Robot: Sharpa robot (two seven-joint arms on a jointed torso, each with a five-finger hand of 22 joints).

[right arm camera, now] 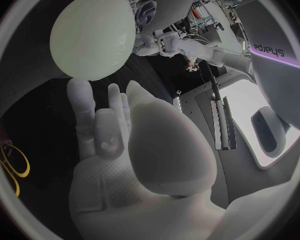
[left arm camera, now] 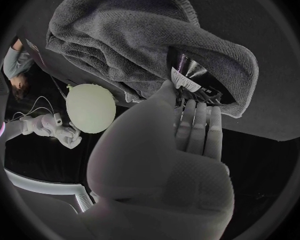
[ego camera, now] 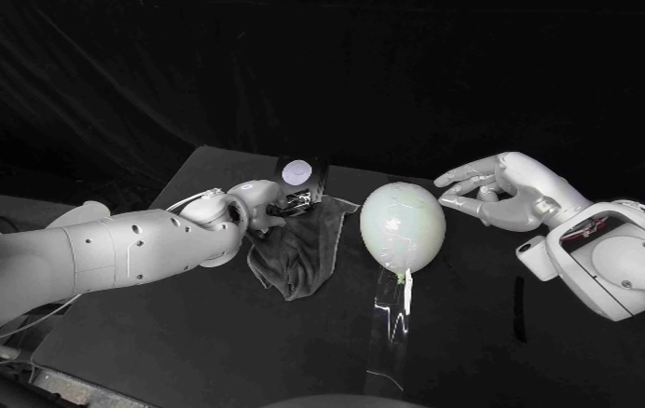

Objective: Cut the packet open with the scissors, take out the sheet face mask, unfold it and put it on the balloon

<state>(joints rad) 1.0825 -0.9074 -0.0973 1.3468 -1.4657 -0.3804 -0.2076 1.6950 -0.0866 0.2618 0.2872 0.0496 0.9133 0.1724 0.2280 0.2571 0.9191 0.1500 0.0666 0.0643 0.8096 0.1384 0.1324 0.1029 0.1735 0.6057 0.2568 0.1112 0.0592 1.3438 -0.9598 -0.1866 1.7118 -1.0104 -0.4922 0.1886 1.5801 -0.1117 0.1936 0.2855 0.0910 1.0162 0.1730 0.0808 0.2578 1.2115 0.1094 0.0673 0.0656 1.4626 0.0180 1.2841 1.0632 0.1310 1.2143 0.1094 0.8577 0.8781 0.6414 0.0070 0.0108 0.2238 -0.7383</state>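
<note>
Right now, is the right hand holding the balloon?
No, the right hand is beside the balloon with its fingers spread, not closed around it.

Grey towel (ego camera: 298, 257) (rumpled) on black table (ego camera: 175, 333)
</note>
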